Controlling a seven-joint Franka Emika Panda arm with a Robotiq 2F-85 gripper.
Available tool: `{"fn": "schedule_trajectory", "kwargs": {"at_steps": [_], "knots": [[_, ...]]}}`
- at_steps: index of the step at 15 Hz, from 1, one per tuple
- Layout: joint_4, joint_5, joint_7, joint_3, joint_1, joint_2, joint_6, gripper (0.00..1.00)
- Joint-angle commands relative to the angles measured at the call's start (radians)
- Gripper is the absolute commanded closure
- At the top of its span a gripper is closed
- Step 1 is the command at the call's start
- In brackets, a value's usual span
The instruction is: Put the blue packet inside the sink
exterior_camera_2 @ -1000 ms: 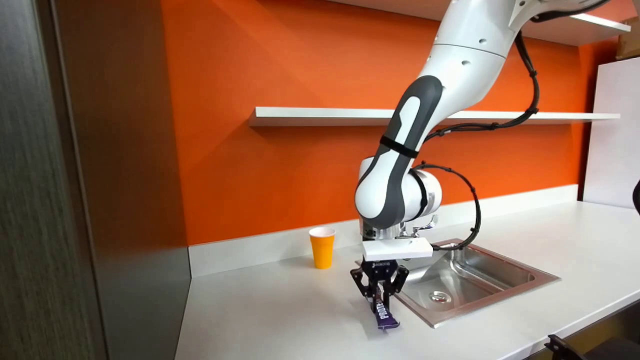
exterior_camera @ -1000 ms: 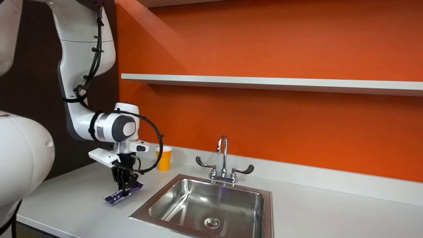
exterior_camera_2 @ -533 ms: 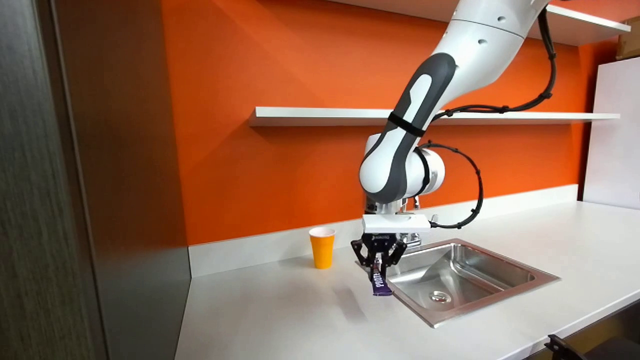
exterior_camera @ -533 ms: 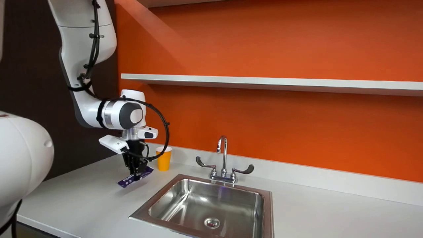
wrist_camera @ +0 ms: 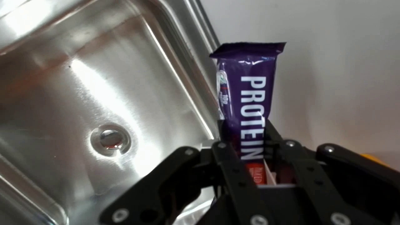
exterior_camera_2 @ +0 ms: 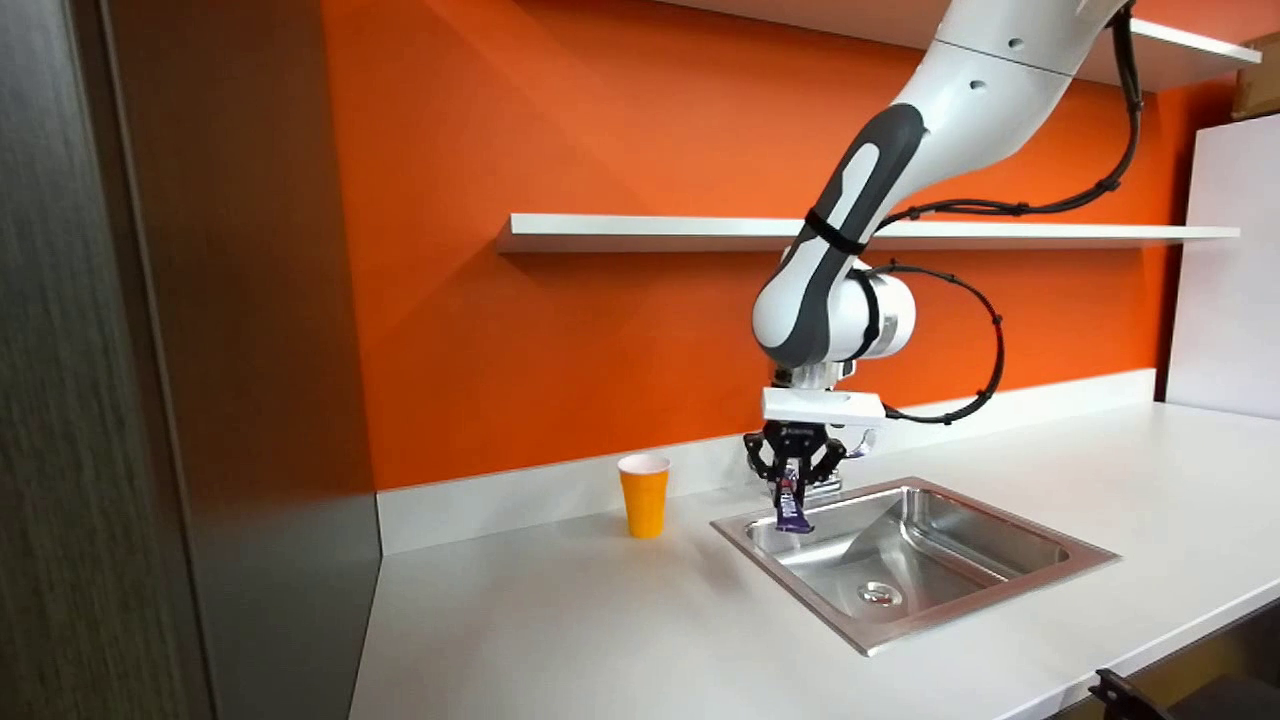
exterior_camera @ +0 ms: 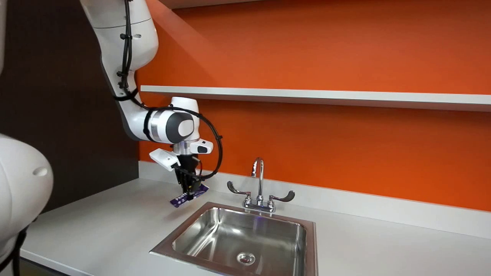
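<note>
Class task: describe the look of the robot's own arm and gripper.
The arm is white and rounded, with dark grey panels and black straps. A black cable loops off it. The gripper is black, its jointed jaws dotted with silver screws.

Arm slants down in both exterior views, top end out of frame. Wrist bent, gripper below it pointing down, near vertical. Fingers close together, narrow gap, gripping. Black cable strapped along the arm, looping out past the wrist. Rounded white link cut off at left edge in an exterior view.
</note>
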Motion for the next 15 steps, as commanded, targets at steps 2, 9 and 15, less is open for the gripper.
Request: {"fn": "schedule_trajectory", "kwargs": {"at_steps": [2,9,15], "knots": [[0.079,0.039,-0.067,-0.014,-0.065,0.063,-0.051,0.93],[0.124,0.060,-0.079,-0.039,-0.104,0.174,-0.041,0.93],[0.156,0.071,-0.087,-0.067,-0.137,0.266,-0.005,0.93]]}}
